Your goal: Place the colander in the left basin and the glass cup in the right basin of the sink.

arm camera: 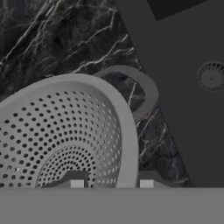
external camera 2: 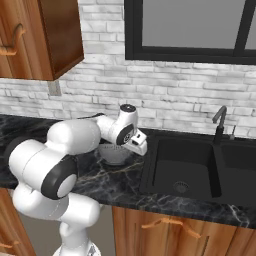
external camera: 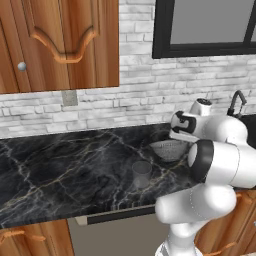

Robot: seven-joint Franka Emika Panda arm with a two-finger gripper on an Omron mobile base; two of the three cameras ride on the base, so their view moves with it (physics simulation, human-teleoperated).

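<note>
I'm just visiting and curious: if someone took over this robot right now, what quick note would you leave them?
Gripper: jaws open across the rim of the colander, one finger inside, one outside.
Colander sits on the counter, just left of the sink.
Glass cup stands on the counter, untouched.
Done: gripper placed over the colander's rim, not yet gripped.
Left: carry the colander to the left basin, then the cup to the right basin.

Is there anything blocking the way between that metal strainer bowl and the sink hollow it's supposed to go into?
Nothing visible does. The colander sits on the counter just left of the sink, and only bare marble lies between it and the left basin. The gripper straddles its rim.
</note>
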